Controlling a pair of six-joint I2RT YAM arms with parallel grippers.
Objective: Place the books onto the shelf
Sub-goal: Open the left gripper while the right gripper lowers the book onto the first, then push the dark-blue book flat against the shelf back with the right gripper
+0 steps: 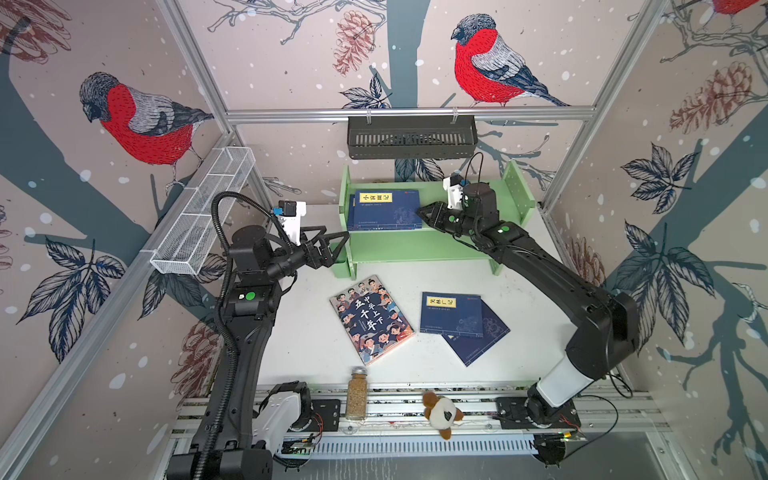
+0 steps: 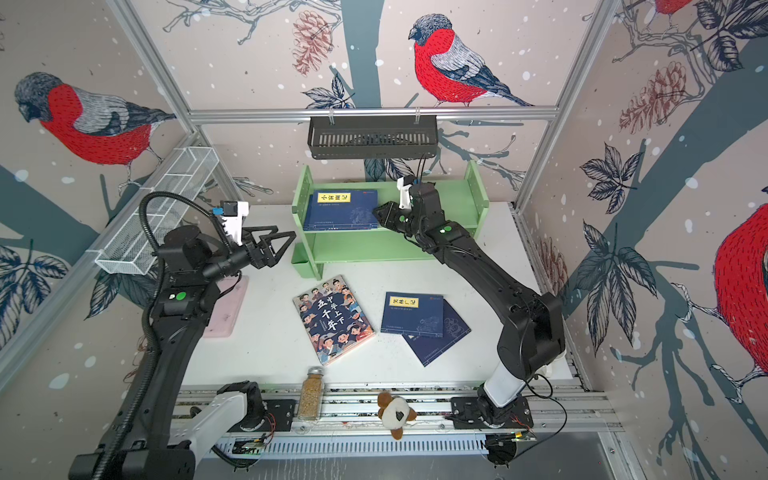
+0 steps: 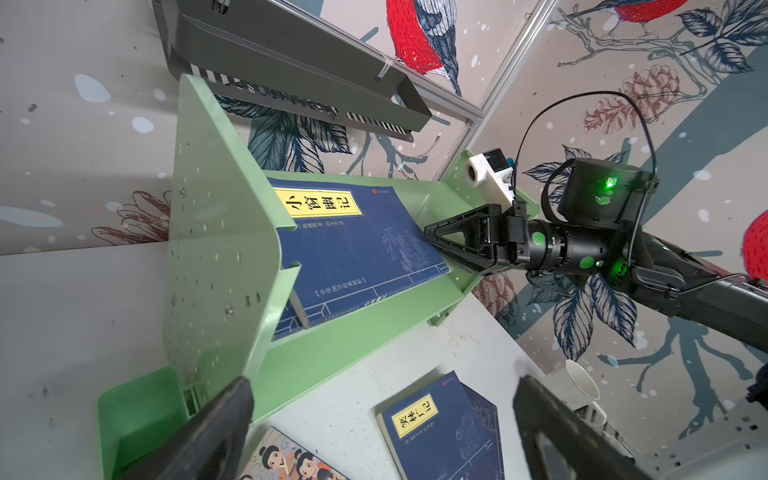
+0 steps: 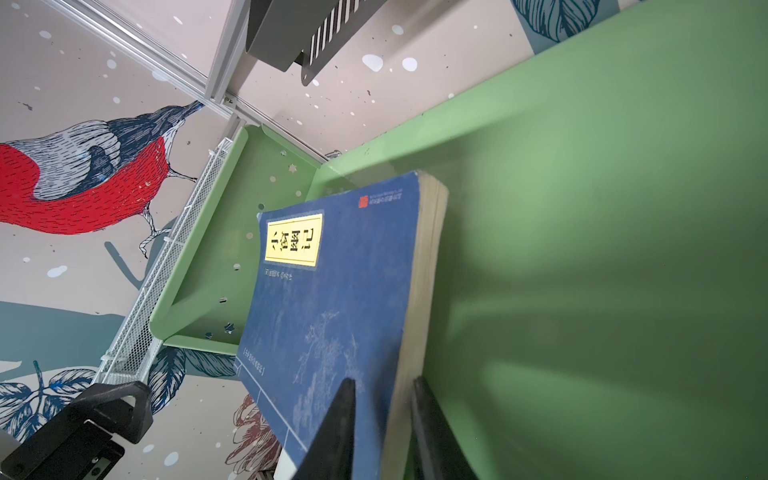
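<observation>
Your two top views hang high over the front of the cell, looking down and toward the back wall. Both top views take in nearly the same ground: the whole tabletop (image 1: 303, 353), the shelf (image 2: 374, 249) and both arms. Your left wrist camera sits just beside the shelf's end panel, sighting along the left end effector (image 3: 384, 386) across the top board to the right end effector (image 3: 430, 235). Your right wrist camera sits very near the navy book (image 4: 332, 311) on that board, facing the opposite way. Both wrist views share that book.
</observation>
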